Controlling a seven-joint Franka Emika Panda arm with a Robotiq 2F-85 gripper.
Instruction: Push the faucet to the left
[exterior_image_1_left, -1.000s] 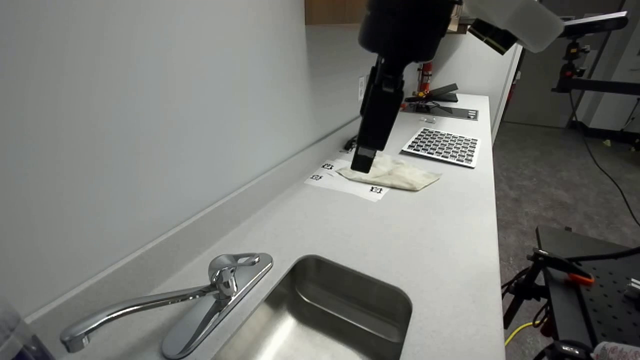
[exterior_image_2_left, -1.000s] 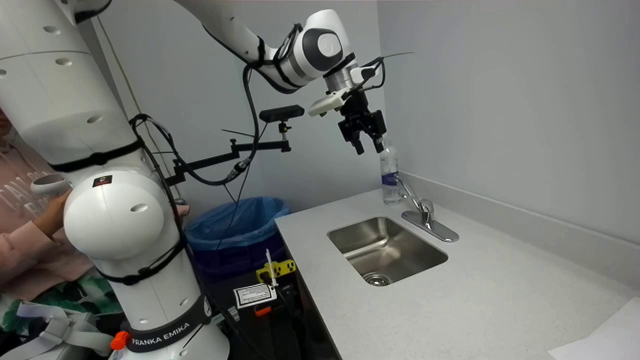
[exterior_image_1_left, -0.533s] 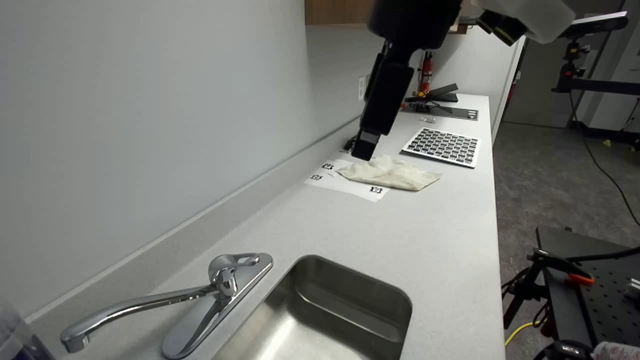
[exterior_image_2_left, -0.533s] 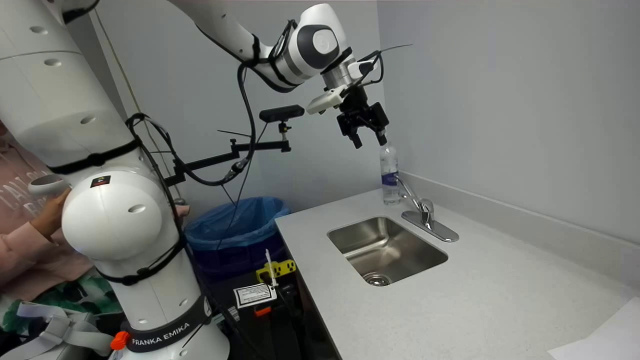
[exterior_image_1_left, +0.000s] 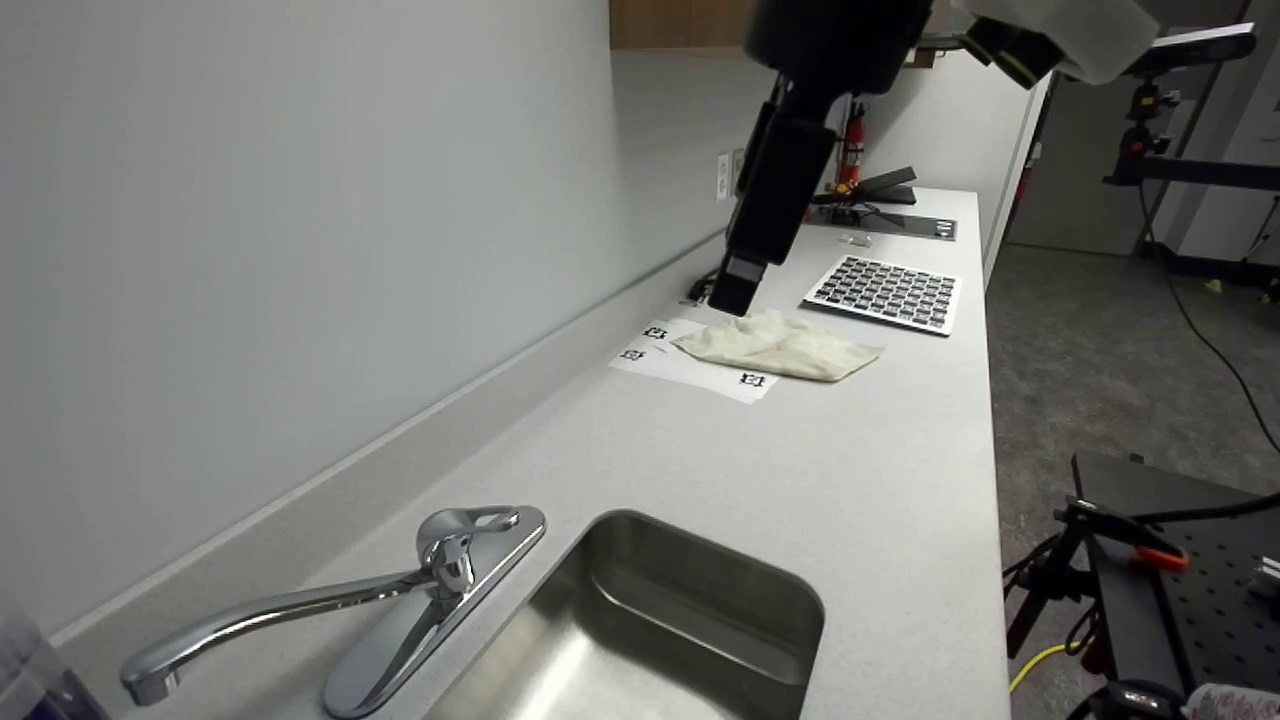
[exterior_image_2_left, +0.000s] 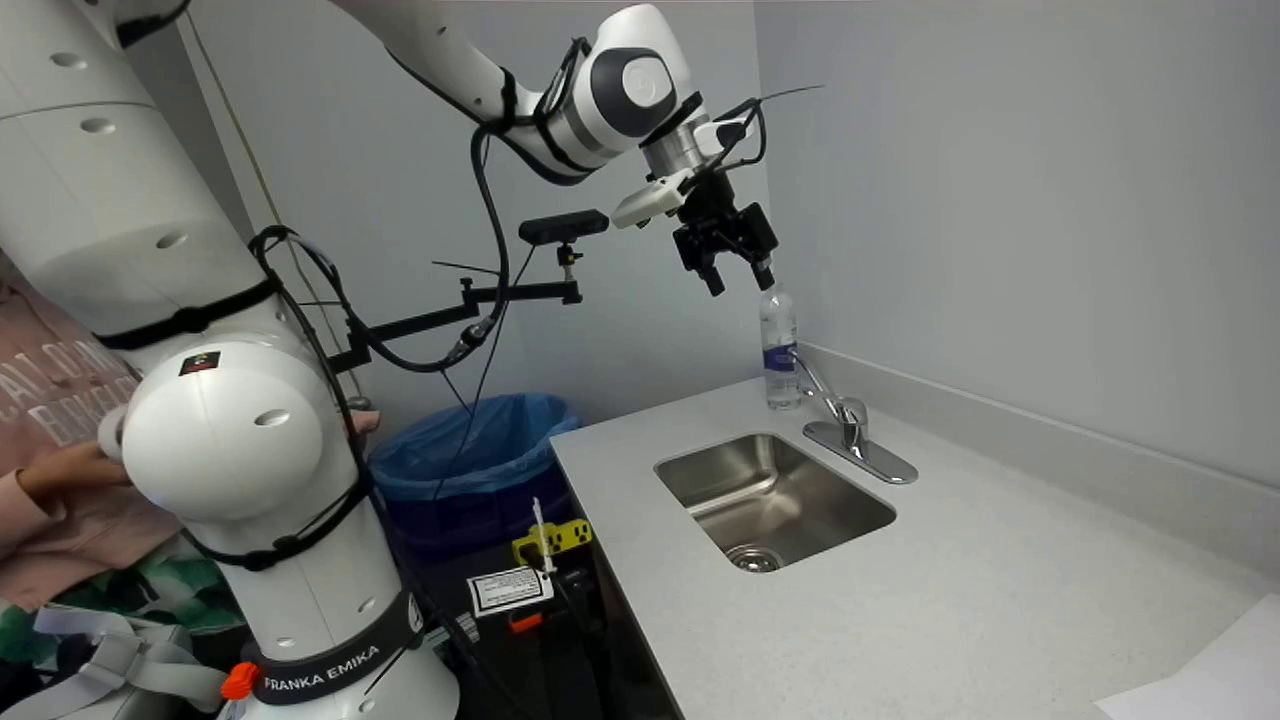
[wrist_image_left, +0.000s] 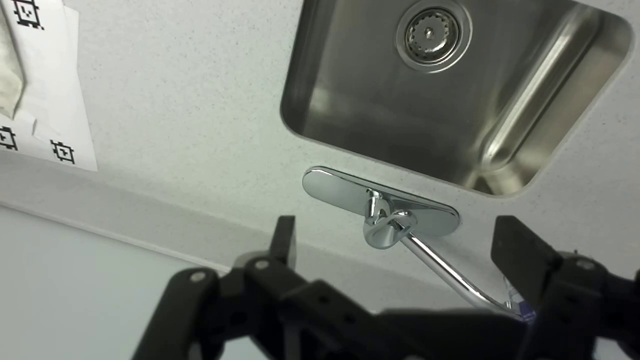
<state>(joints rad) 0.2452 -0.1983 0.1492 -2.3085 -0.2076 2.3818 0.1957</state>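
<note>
The chrome faucet (exterior_image_1_left: 452, 572) stands on its long base plate beside the steel sink (exterior_image_1_left: 700, 600); the faucet (exterior_image_2_left: 853, 425) and sink (exterior_image_2_left: 790, 490) show in both exterior views. Its spout is swung off the sink, over the counter, its tip near a clear bottle (exterior_image_2_left: 780, 345). My gripper (exterior_image_2_left: 741, 283) is open and empty, high above the counter and apart from the faucet. In the wrist view the fingers (wrist_image_left: 395, 222) are wide apart, with the faucet (wrist_image_left: 385, 232) showing far below between them. My gripper hides the spout's end there.
A wall with a low backsplash (exterior_image_1_left: 380, 455) runs behind the faucet. Printed papers (exterior_image_1_left: 690, 370) and a pale cloth (exterior_image_1_left: 780, 345) lie farther along the counter, with a patterned board (exterior_image_1_left: 885, 292) beyond. A blue-lined bin (exterior_image_2_left: 470, 440) stands by the counter's end.
My gripper has risen a little, most of it in the first half second, and stays open. The faucet and bottle have not moved. The person's hand behind the arm has shifted.
</note>
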